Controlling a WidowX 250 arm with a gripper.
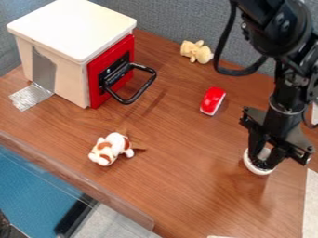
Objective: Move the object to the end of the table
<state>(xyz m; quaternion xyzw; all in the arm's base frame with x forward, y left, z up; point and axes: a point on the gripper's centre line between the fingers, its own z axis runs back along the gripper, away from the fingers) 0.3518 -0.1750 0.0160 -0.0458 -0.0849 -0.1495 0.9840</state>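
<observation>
Brown wood grain covers the one tabletop, and over its right part in the camera view hangs one black claw, pointing down. Directly under and within the claw sits the one round thing, white at its rim and dark in the middle, low at the tabletop. How far open the claw is, and whether it has hold of the round thing, I cannot tell. To the left of the claw and farther back lies one small red block with a white lower edge. Two soft toys rest well apart from the claw: one pale yellow toy farther back and to its left, near the one grey wall, and one white and brown toy well to its left, lying on the tabletop. Farthest off, at the back left from the claw, stands one box with a white top, one red door and one black handle. Silver tape runs from the box's side onto the tabletop. To the right of the claw and nearer the camera is one white strip.
</observation>
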